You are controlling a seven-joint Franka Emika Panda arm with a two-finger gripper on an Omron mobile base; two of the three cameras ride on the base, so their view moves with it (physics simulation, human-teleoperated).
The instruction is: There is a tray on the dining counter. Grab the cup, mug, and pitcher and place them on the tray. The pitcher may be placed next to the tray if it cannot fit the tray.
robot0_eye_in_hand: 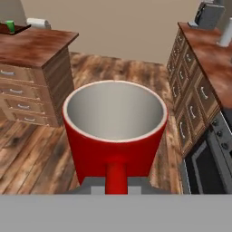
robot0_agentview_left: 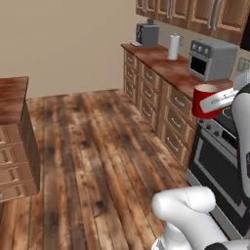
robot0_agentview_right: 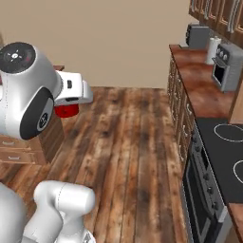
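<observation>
Left base view: one red mug [robot0_agentview_left: 204, 100] at right centre, held up in the air by the gripper [robot0_agentview_left: 219, 100] in front of the stove; its inside is hidden. On the counter behind: toaster oven [robot0_agentview_left: 211, 58], paper towel roll [robot0_agentview_left: 174, 46], coffee maker [robot0_agentview_left: 147, 34].

Right base view: mug [robot0_agentview_right: 66, 110] mostly hidden behind the hand, left of centre.

Hand view: gripper [robot0_eye_in_hand: 116, 181] clamped on the mug [robot0_eye_in_hand: 115, 131] handle; the mug is empty and upright. Upper left: green cup [robot0_eye_in_hand: 10, 26] on the tray [robot0_eye_in_hand: 13, 30] on the dining counter [robot0_eye_in_hand: 36, 45].
</observation>
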